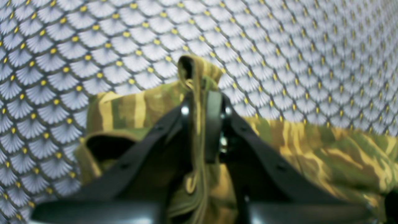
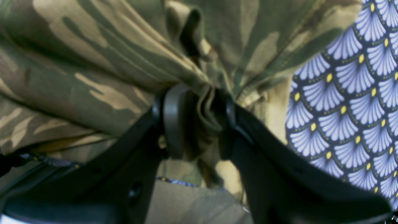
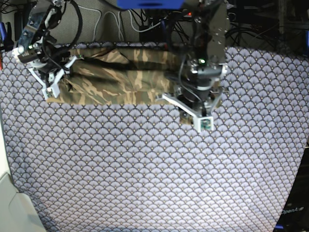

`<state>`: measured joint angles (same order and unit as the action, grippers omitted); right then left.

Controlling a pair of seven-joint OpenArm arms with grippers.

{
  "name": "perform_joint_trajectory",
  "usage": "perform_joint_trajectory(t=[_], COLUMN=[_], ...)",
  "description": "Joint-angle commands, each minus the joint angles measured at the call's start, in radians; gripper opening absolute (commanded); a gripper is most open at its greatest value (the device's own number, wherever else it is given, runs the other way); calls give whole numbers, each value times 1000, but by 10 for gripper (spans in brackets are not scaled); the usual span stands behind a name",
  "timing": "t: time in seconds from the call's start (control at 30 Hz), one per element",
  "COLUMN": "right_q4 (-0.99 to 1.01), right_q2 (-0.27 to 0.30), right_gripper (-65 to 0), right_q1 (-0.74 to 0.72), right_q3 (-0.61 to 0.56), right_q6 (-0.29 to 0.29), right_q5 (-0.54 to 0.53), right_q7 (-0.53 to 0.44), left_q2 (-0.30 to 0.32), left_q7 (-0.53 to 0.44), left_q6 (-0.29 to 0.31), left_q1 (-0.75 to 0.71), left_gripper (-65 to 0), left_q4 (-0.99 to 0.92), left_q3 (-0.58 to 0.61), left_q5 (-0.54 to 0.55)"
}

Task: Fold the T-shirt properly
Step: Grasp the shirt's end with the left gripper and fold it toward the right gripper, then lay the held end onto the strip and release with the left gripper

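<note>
on tablecloth (image 3: 145,169), t-shirt (image 3: 120,77) pinched by both pincers (l (image 1: 200,102) & r (image 2: 196,102)).

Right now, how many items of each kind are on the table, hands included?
T-shirt: 1, camouflage
Tablecloth: 1, purple scale pattern
Robot hands: 2, left hand and right hand, each shut on a bunch of the T-shirt
Total: 4

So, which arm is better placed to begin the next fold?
Probably neither alone: the left end effector and right end effector each pinch one end of the soft camouflage T-shirt, so both should move together.
</note>
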<state>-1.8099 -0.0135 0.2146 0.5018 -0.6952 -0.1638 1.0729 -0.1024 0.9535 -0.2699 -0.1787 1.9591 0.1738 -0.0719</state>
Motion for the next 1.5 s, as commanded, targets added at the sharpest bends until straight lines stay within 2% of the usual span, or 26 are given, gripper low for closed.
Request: perform_joint_trajectory(t=[0.0,0.13,0.53,0.83,1.47], right_q4=[-15,-15,-15,-15,-15], right_q2=[10,10,11,11,11], right_gripper=[-465,-465,-463,-462,-461], right_q1=[-5,-5,-5,-5,-7], right_q3=[2,2,2,2,2], right_q6=[-3,-3,-3,-3,-3], right_q5=[-10,-10,-9,-9,-7], right_q7=[-12,-12,-12,-12,-12], left_q2=[-15,-55,-55,-55,-55], left_q7=[-35,-31,-41,-44,-32], left_q6=[1,1,-1,-1,8], left_q1=[8,11,15,43,52], left_gripper=[-644,-641,-645,-645,-645], left_q4=[15,-10,-120,-120,-126], left_q3=[26,46,51,209,286], left_q5=[-21,-41,-36,-44,-33])
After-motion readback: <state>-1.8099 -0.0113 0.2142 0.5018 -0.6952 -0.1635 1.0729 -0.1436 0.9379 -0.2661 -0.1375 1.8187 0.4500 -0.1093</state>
